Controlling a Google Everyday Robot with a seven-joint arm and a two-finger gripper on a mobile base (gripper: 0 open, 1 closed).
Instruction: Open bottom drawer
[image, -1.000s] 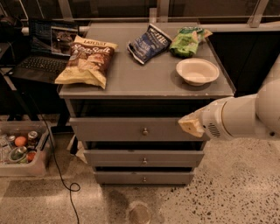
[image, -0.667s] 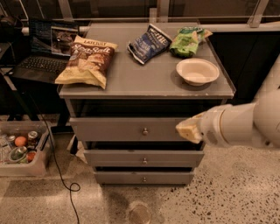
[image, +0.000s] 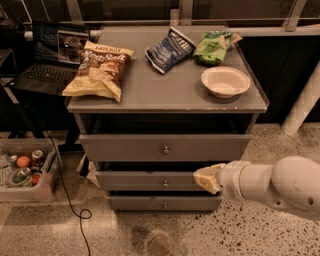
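Pincer (image: 206, 179): low, right of the cabinet, tip overlapping the right end of the mid-sized drawer (image: 150, 181), just above the bottom drawer (image: 165, 202). Open or closed: cannot tell. No hold on anything evident. Pale arm (image: 270, 186) behind it, reaching in from the right edge, roughly level, pointed left. Probably posed this way to come at the drawer fronts side-on and drop to the lowest knob.

Bottom drawer: lowest and narrowest front, nearest the floor, seemingly shut or nearly so. Small round knob (image: 165, 205) at centre, well left of the pincer and a little lower. Not yet touched. Judged step: approach, with a move left and down needed before any pull.

Above: top drawer (image: 210, 146), widest, front slightly proud, dark gap over it.

Worktop (image: 150, 97): chip bag (image: 100, 70) at left, blue bag (image: 167, 49) and green bag (image: 215, 46) at the far side, white bowl (image: 225, 81) at right. No bearing on the pull.

Floor at left: bin of cans (image: 22, 170), cable (image: 70, 200). Laptop (image: 47, 65) on a side surface, far left. All away from the arm.
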